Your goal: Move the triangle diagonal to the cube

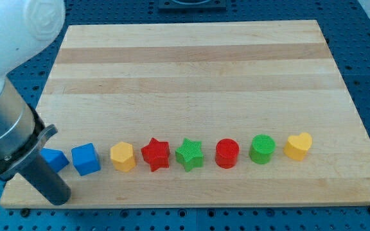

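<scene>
A blue triangle [56, 159] lies at the left end of a row of blocks near the view's bottom, partly hidden by my rod. A blue cube [86, 158] stands just to its right, with a small gap between them. My tip [58, 198] rests on the board at the view's bottom left, just below the blue triangle and down-left of the cube. The rod slants up-left to the arm's body.
The row runs on to the right: a yellow hexagon [122, 156], a red star [155, 154], a green star [189, 154], a red cylinder [227, 153], a green cylinder [262, 148] and a yellow heart [298, 145]. The wooden board [191, 70] lies on a blue perforated table.
</scene>
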{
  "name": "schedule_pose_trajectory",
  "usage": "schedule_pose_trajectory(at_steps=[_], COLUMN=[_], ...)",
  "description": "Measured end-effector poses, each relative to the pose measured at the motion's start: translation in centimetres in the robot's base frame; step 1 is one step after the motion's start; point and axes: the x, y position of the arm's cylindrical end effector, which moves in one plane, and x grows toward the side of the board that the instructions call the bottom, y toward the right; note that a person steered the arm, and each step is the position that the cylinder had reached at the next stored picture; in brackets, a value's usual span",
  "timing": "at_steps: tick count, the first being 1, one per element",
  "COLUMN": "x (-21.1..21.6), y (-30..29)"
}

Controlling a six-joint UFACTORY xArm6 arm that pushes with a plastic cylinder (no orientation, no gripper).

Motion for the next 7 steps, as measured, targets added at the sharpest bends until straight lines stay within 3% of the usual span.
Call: schedule_pose_trajectory(at_steps=[2,7], x=[-1.1,-5.7], y=[-2.8,-2.8])
